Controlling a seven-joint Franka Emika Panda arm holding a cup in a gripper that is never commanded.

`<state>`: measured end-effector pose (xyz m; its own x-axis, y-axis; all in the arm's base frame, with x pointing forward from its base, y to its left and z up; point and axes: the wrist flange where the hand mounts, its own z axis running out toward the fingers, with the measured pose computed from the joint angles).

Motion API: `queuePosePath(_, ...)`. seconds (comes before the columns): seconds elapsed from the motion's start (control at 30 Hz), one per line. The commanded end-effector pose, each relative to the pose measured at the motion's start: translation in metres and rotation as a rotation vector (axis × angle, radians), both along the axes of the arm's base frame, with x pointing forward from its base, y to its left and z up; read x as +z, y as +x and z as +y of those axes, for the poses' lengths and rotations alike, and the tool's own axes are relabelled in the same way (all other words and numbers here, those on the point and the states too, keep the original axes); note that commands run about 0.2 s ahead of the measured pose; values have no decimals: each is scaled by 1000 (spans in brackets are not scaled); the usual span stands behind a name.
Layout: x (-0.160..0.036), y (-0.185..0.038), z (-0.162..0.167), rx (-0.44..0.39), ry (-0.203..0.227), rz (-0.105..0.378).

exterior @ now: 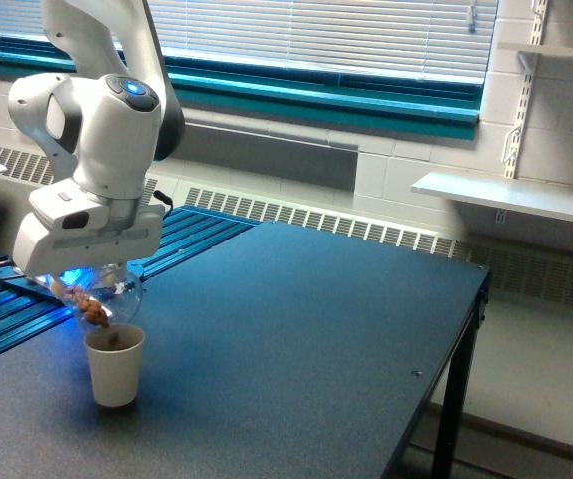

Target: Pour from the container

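At the lower left of the frame we see the clear glass container (107, 295) tilted under the robot's hand, its mouth turned down toward the white paper cup (115, 365) that stands directly below it on the dark table (306, 339). Small brown pieces (93, 308) sit inside the container near its lower lip, and we can make out more brown at the cup's mouth. The container hangs just above the cup's rim, not touching it as far as we can tell.

The gripper (95, 281) is closed on the container, though its fingers are mostly hidden behind the white hand housing, so we judge this from the way the glass hangs from it. The white arm (107, 130) rises from there to the upper left of the frame, with a small blue light on its joint. A blue glow shows under the hand.

Behind, at the left edge, we see a blue slatted surface (192, 232). Window blinds (316, 35) fill the top of the frame, and a white shelf (511, 195) sits at the right. We find no readable writing or brand marks anywhere.
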<state>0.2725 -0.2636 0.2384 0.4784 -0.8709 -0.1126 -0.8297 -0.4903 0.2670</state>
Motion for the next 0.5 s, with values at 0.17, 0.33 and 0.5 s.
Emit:
queuePosePath(0.17,1,-3,-8,2,-3,16)
queuePosePath(0.33,3,-2,-9,4,-6,15)
queuePosePath(0.5,5,0,-11,6,-11,13)
